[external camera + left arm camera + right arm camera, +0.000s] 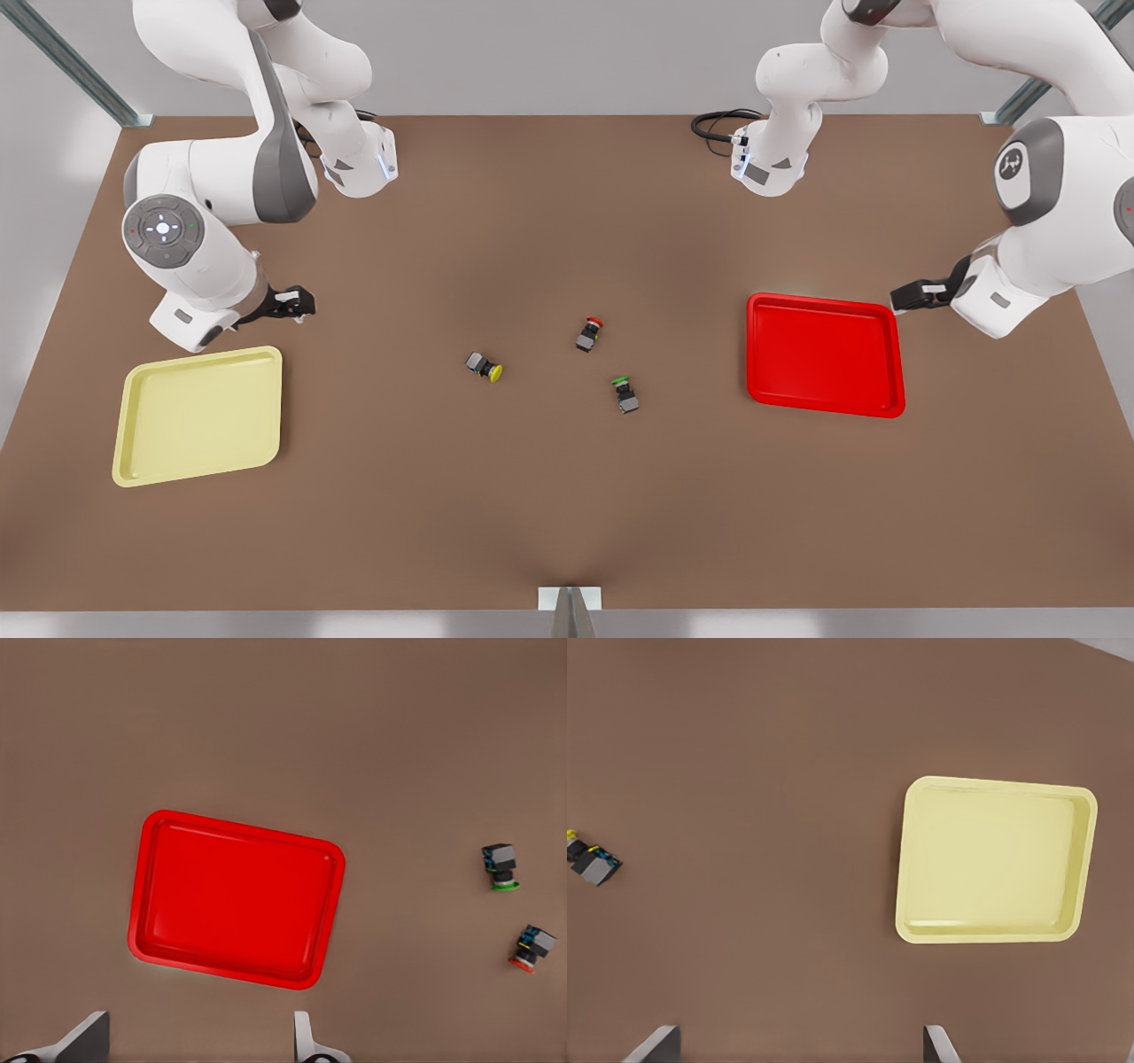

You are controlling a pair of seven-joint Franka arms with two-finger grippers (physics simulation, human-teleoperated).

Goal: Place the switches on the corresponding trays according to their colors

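Observation:
Three small switches lie on their sides mid-table: yellow-capped [485, 366], red-capped [589, 334] and green-capped [625, 393]. The pale yellow tray [199, 416] sits at the front view's left and holds nothing. The red tray [824, 354] sits at the front view's right, also bare. My left gripper [899, 297] hovers open by the red tray's far right corner; its wrist view has the red tray [235, 899], the green switch [501, 866] and the red switch [533, 948]. My right gripper [301, 306] is open just beyond the yellow tray [992, 859], with the yellow switch [589, 859] farther off.
The brown table [567, 496] has metal frame posts at its far corners and a bracket [570, 602] at the middle of the near edge. A black cable [718, 124] lies coiled by the arm base at the back right.

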